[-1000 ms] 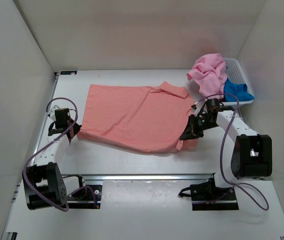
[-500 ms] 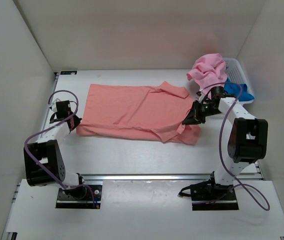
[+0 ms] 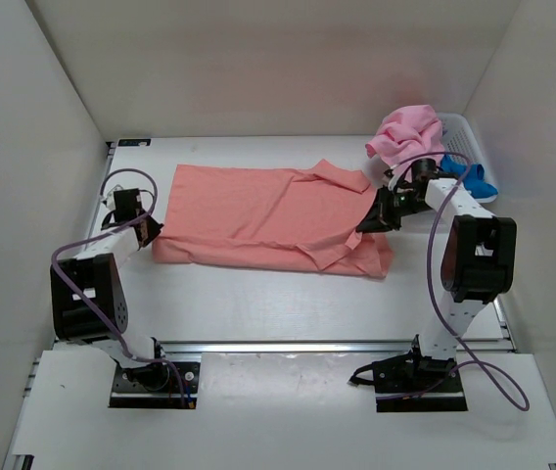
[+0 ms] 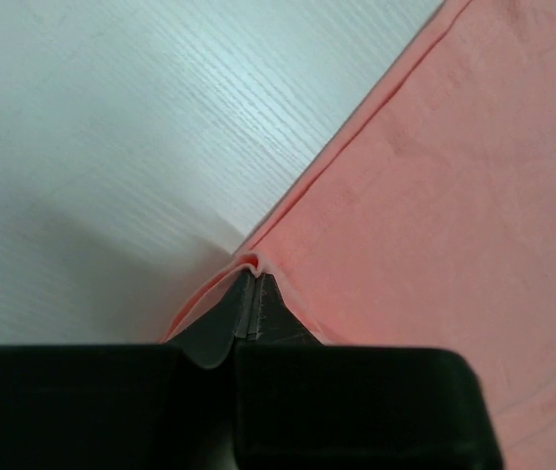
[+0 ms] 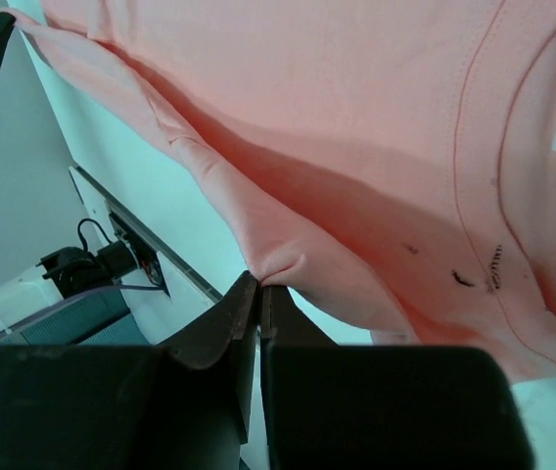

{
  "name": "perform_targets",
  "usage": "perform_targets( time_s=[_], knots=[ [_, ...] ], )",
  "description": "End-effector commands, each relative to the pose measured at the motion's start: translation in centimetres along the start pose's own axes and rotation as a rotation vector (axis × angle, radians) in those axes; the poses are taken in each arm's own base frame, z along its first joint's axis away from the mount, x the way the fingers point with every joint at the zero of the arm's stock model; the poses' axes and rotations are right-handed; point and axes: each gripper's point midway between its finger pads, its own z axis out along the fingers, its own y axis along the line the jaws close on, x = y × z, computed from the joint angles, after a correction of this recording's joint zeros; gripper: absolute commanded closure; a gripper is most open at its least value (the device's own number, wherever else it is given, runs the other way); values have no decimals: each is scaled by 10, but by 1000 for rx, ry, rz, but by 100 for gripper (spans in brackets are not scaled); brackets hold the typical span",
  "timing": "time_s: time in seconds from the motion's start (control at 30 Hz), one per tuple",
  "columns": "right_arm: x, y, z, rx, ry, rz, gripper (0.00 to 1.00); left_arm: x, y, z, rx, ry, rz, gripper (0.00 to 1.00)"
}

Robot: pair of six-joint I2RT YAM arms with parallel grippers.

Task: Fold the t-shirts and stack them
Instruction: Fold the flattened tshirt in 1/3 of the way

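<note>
You've got both grippers pinched shut on the salmon-coral t-shirt (image 3: 258, 211), which lies spread mid-table. The left gripper (image 4: 252, 294) holds its left edge and the right gripper (image 5: 258, 286) a raised fold at its right side — likely so the fold carries evenly. The pink t-shirt (image 3: 405, 137) and blue t-shirt (image 3: 464, 176) sit at the white basket (image 3: 474, 145).

Near hem carried back
Your left hand (image 3: 150, 230) and right hand (image 3: 366, 224) have moved farther away, folding the near edge of the salmon t-shirt (image 3: 258, 208) over itself.
</note>
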Motion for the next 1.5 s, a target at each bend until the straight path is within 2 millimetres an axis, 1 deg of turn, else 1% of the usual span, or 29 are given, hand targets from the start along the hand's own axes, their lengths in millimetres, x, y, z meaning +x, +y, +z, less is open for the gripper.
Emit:
perform_targets(
  time_s=[0.0,0.1,0.13,0.17,0.23,0.27,0.3,0.33,0.4,0.43,0.47,0.57,0.63,0.67,0.7,0.77,0.8,0.83,0.87,0.9,0.97,1.0,1.03,1.1,1.17,1.23,1.37,1.43,1.47],
  knots=[
    [-17,0,-6,5,-37,-20,100,-16,-25,-1,67,-28,44,100],
    [-25,-2,-8,25,-55,-26,100,-17,-33,2,75,-10,81,100],
    [-26,-4,-6,35,-56,-22,100,-13,-31,5,68,4,82,100],
    [-29,-4,-8,39,-65,-29,100,-17,-34,5,76,-8,83,100],
    [-35,-7,-12,65,-88,-32,100,-18,-32,7,78,-2,78,100],
    [-39,-6,-14,76,-102,-41,97,-18,-32,7,82,-4,80,98],
    [-42,-6,-16,97,-120,-44,91,-20,-34,8,94,-11,78,86],
    [-46,-6,-20,116,-142,-59,88,-19,-38,7,106,-9,89,68],
    [-54,-3,-28,143,-189,-95,68,-24,-39,5,110,-24,107,49],
    [-58,0,-33,156,-213,-106,65,-27,-40,3,113,-33,108,44],
    [-60,3,-38,164,-231,-124,60,-27,-38,1,112,-36,103,42],
    [-64,10,-52,209,-290,-166,55,-28,-30,-6,100,-47,80,41],
    [-60,9,-55,243,-294,-178,53,-21,-19,-9,78,-33,73,41],
    [-53,8,-55,245,-289,-167,54,-13,-13,-11,65,-18,79,41],
    [-50,9,-59,252,-296,-173,54,-11,-5,-13,49,-15,72,41],
    [-33,1,-54,252,-278,-158,53,6,4,-21,29,2,100,41],
    [-31,4,-58,252,-292,-165,54,9,7,-24,24,3,107,41],
    [-18,-4,-51,259,-265,-145,54,22,15,-26,2,27,126,40],
    [-9,-7,-50,264,-259,-147,54,25,20,-29,-6,18,130,38],
    [-6,-5,-53,276,-271,-160,54,29,23,-31,-12,26,139,38],
    [13,-18,-45,308,-248,-149,54,38,33,-34,-32,29,158,36],
    [19,-20,-46,323,-247,-149,54,43,31,-35,-25,30,179,36],
    [27,-29,-42,339,-242,-133,54,42,34,-35,-37,24,180,36],
    [39,-41,-39,359,-236,-106,51,52,34,-36,-45,38,217,34],
    [39,-50,-37,382,-251,-86,49,53,35,-36,-54,36,212,32],
    [45,-57,-30,399,-230,-75,44,60,40,-32,-73,52,207,32],
    [58,-68,-17,436,-188,-35,41,53,37,-24,-92,59,170,33],
    [70,-77,-11,457,-159,-7,40,51,33,-20,-98,68,158,37],
    [68,-78,-8,455,-169,0,38,54,29,-18,-89,83,166,39]
  ],
)
